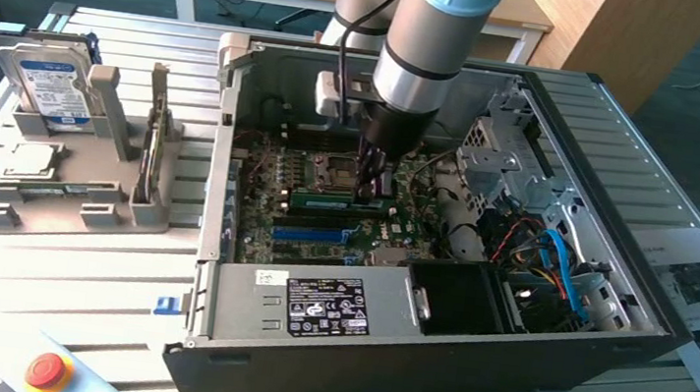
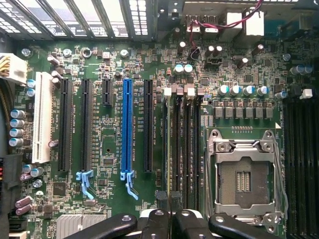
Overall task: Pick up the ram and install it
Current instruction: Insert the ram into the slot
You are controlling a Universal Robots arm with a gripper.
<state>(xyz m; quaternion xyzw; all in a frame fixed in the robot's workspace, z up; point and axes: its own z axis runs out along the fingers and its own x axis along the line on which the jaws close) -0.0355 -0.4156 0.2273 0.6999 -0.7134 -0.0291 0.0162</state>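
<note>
The pincer (image 1: pixel 373 187), closed to a narrow gap, pinched the long, thin green ram (image 1: pixel 323 197) standing upright on the green motherboard (image 1: pixel 266 214) inside the open black computer case (image 1: pixel 436 369). The near white-and-black power-supply label (image 1: pixel 328 309) had unreadable print. A ribbed metal bench (image 1: pixel 64 272) carried everything.

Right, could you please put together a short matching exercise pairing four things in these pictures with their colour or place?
1. hard drive
2. stop button
3. CPU socket frame
4. end effector

A. silver
B. down inside the open computer case
C. red
D. upright in the grey holder

Pairs: 1-D, 2-C, 3-A, 4-B.
</note>
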